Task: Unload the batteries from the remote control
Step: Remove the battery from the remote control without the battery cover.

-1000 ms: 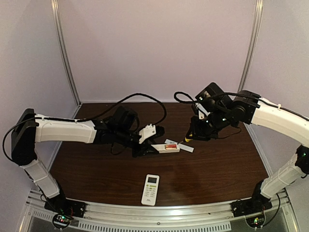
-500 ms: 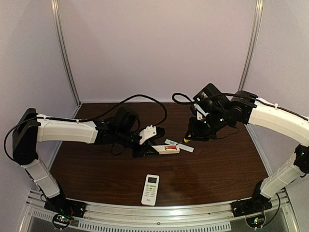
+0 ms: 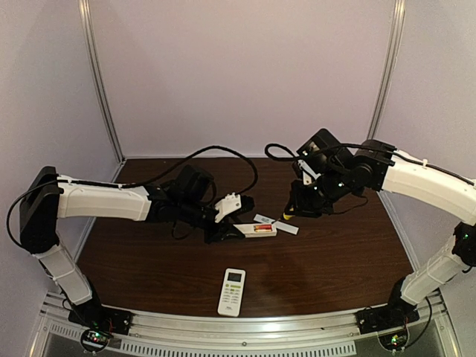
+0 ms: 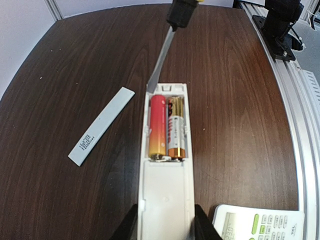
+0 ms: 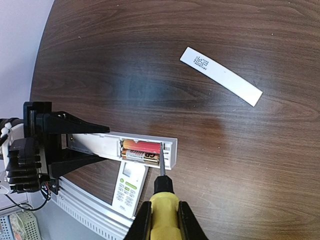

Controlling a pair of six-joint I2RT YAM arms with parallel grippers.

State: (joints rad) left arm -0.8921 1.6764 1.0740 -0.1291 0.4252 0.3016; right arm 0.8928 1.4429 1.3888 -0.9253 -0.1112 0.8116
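Left wrist view: two batteries [image 4: 167,127], one red fading to gold, one gold with a white label, lie side by side in the open compartment of a white remote [image 4: 166,200]. The left gripper [image 4: 165,226] clamps the remote's near end between its fingers. The right gripper [image 5: 161,220] grasps a yellow-handled screwdriver [image 5: 161,200], whose tip sits at the compartment's far end by the red cell. A white cover [image 4: 102,125] lies apart on the wooden table [image 4: 240,125], and a second remote [image 3: 232,291] lies nearer the arm bases.
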